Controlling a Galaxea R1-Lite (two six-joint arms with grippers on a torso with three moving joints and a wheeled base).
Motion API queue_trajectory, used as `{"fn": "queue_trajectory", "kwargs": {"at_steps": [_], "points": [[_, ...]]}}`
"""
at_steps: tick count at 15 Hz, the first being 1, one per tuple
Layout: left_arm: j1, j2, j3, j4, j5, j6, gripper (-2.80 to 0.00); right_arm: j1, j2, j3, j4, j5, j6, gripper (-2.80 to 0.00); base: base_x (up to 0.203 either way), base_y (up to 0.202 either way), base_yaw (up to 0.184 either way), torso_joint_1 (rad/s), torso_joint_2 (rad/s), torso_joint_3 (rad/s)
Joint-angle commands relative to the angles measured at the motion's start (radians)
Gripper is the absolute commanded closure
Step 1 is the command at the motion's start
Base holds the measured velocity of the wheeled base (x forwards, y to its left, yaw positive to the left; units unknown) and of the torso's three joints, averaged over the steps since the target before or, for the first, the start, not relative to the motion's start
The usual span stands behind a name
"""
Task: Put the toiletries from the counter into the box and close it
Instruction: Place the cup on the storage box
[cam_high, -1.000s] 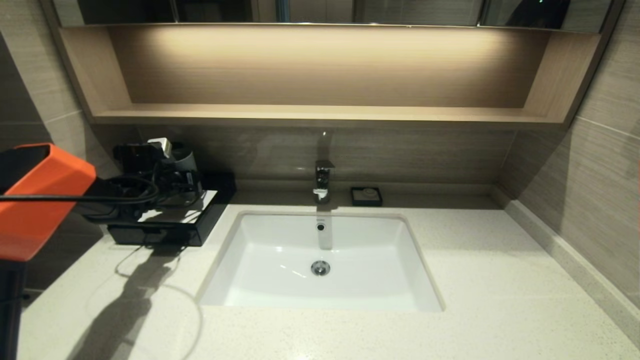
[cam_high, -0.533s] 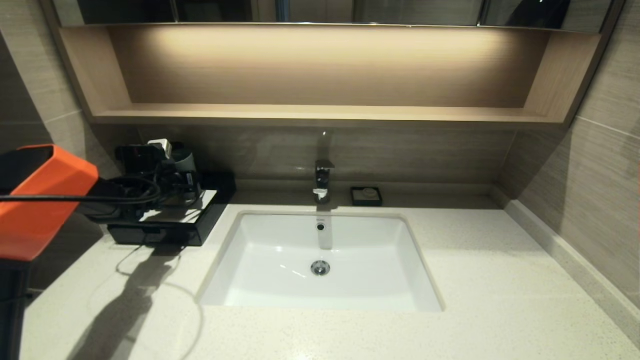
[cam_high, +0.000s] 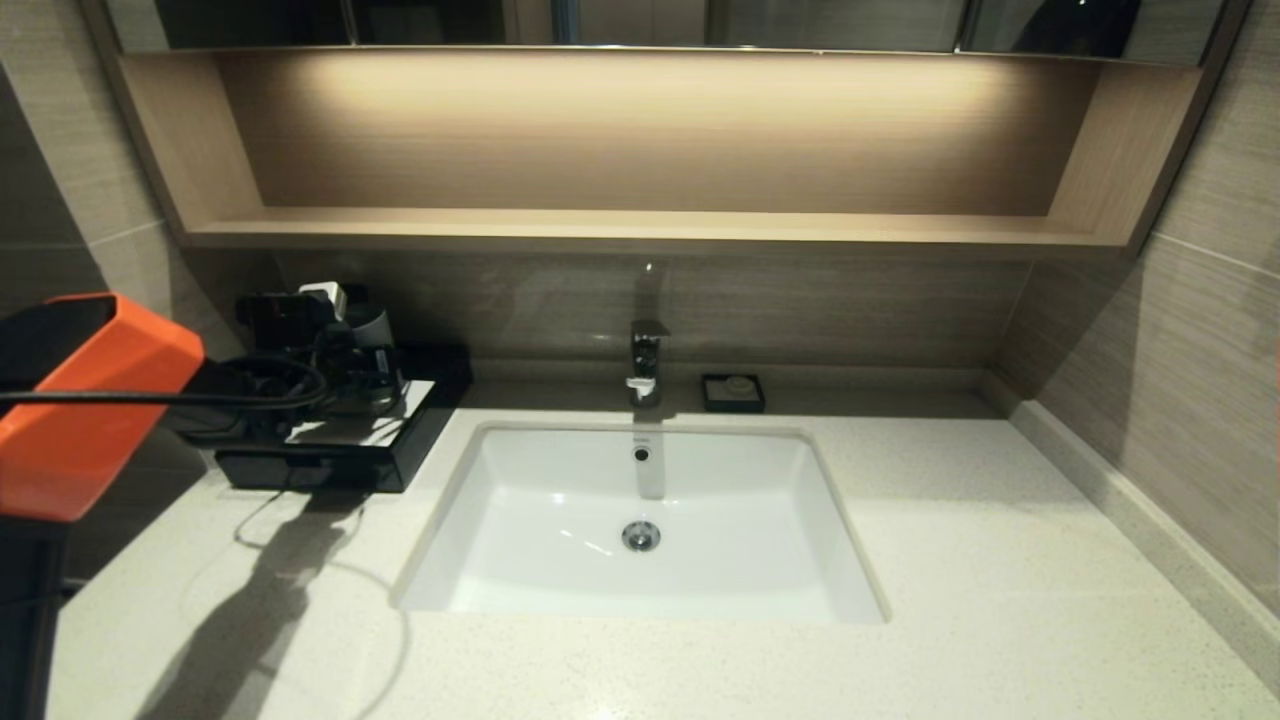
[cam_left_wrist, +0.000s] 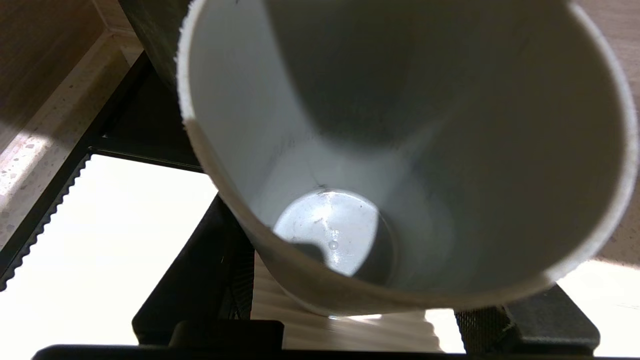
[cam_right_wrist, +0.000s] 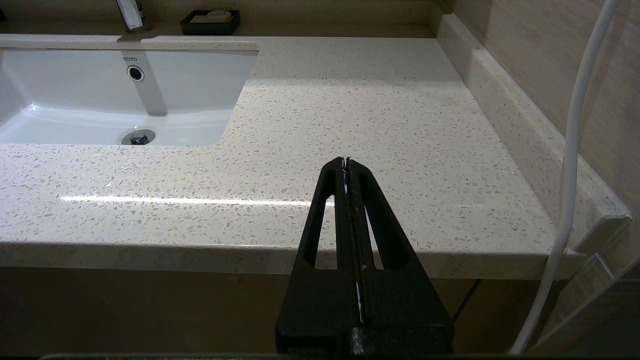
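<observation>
You see no packets on the pale speckled stone desk (cam_high: 960, 520), so they are probably already away, and the low black rectangular box (cam_high: 330, 455) with its glossy white top panel looks shut at the back left. What remains seems to be tidying. Your left gripper (cam_high: 362, 352) fingers, part open, clasp a smooth grey plastic cup (cam_left_wrist: 400, 150) over that panel. The right gripper (cam_right_wrist: 347, 162) is parked by the desk's front edge, fingers pressed together.

Grey cup (cam_left_wrist: 400, 150), faucet (cam_high: 646, 362), perhaps soap in dish (cam_high: 733, 392).
</observation>
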Motion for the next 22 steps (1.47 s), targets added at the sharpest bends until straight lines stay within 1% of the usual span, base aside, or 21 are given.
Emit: {"fn": "queue_trajectory", "kwargs": {"at_steps": [1,22], "points": [[0.001,0.002,0.0,0.002,0.0,-0.002,0.0,0.0,-0.001,0.002,-0.001,0.0,0.0,0.0,0.0,0.0,0.0,0.0,0.0,0.0],[0.001,0.014,-0.038,0.0,0.0,-0.003,0.0,0.0,-0.001,0.002,-0.001,0.0,0.0,0.0,0.0,0.0,0.0,0.0,0.0,0.0]]}}
